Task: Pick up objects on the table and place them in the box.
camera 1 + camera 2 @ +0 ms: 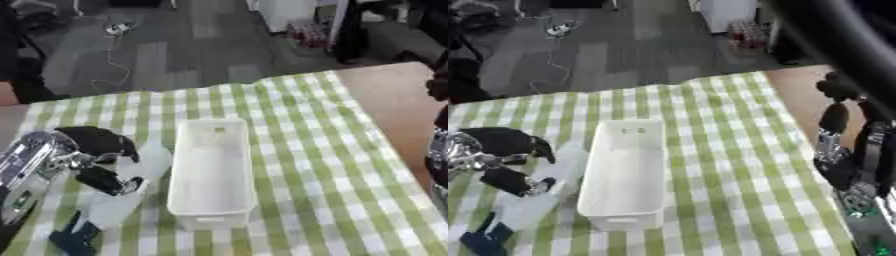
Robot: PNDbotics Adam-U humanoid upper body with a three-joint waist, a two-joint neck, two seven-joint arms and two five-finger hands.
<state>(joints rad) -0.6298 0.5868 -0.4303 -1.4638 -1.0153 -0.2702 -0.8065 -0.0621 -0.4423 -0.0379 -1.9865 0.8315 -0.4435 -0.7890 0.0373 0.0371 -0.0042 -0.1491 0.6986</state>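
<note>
We see a white rectangular box (213,175) standing upright and open-topped at the middle of the green-checked worktop (324,165), its long side running near to far. Just to its left a pale, translucent bottle-like object (131,187) lies tilted, its dark cap (74,237) nearest us.

One white box (213,170), one pale bottle-like object (122,197), one checked cloth (306,150), two robot hands: left hand (92,155), right hand (842,150).

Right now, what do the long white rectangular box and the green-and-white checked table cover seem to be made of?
The long white rectangular box looks like moulded plastic: smooth matt walls, a rolled rim. The green-and-white checked table cover seems cloth, lying flat with a woven-looking gingham pattern, though coated vinyl cannot be ruled out.
</note>
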